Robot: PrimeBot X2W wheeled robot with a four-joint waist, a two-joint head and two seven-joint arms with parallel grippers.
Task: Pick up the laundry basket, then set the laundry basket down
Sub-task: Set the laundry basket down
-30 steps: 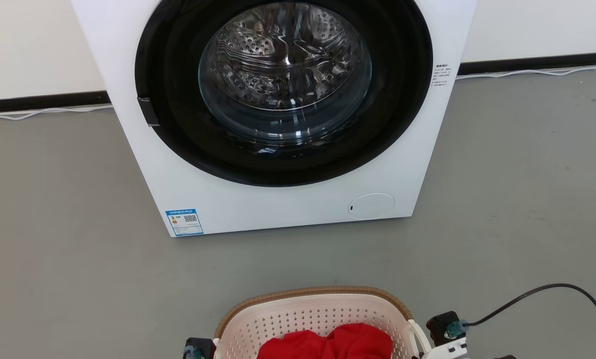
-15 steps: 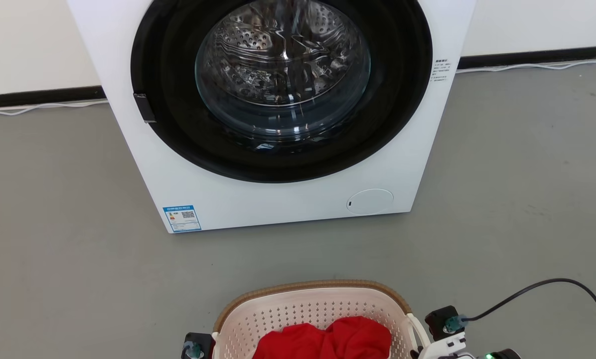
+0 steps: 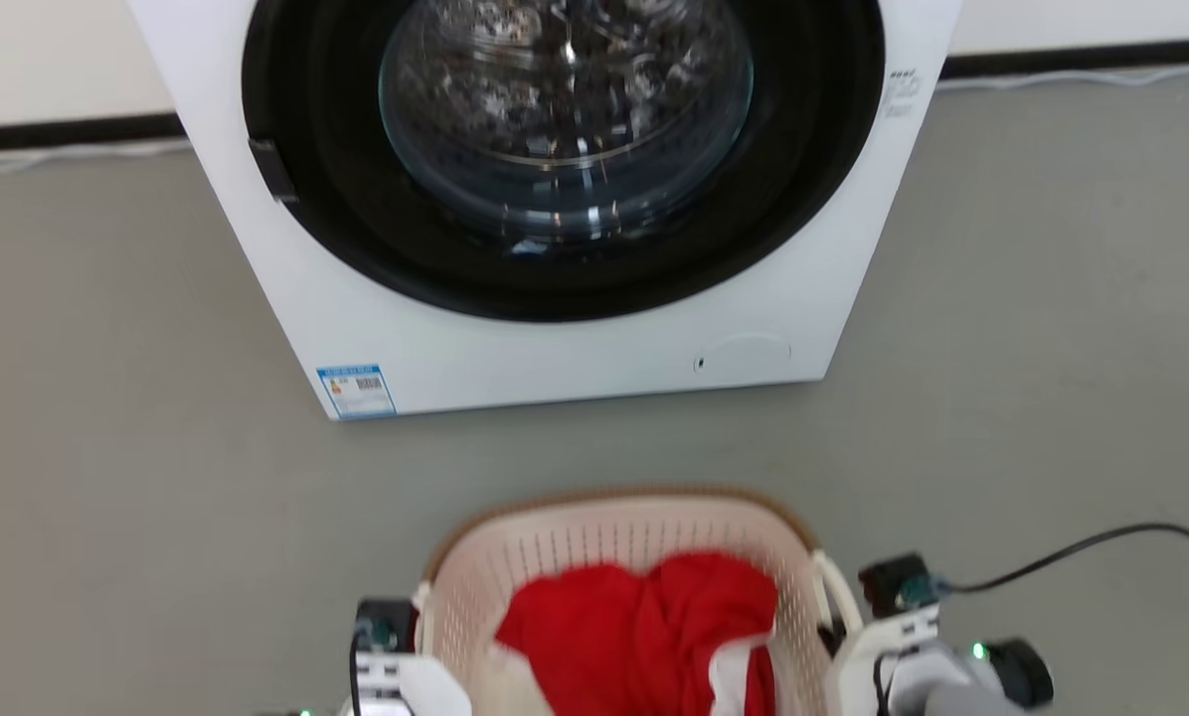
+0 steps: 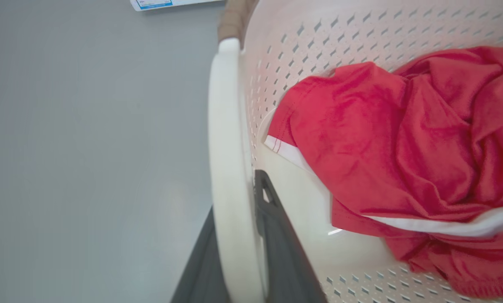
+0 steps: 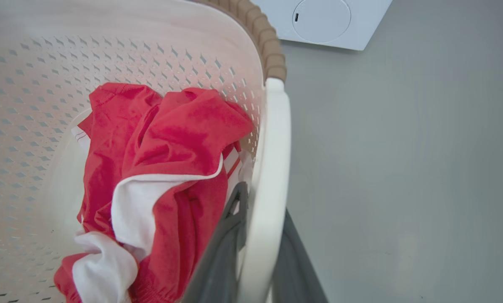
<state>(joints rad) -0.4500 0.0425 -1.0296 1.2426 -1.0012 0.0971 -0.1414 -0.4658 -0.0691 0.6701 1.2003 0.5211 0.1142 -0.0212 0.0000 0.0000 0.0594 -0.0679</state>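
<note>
1. The laundry basket (image 3: 614,532) is low in front of the washer (image 3: 555,348), between both grippers (a red garment (image 3: 634,626) lies inside).
2. The left gripper (image 4: 239,219) pinches the left loop handle (image 4: 224,126).
3. The right gripper (image 5: 262,210) pinches the right loop handle (image 5: 274,139).

Small cream-white perforated plastic laundry basket (image 3: 614,537), rounded-rectangular, with a brown woven-look rim (image 3: 614,494) and a white loop handle on each short side. It sits upright, opening upward, at the near edge of the head view, in front of the white washing machine (image 3: 555,358) and apart from it, over grey floor; contact with the floor cannot be confirmed. Inside lies a crumpled red garment with white trim (image 3: 644,626), covering much of the bottom. The left handle (image 4: 228,139) is clamped between the dark fingers of the left gripper (image 4: 234,198), the right handle (image 5: 272,160) between those of the right gripper (image 5: 264,202).
</note>
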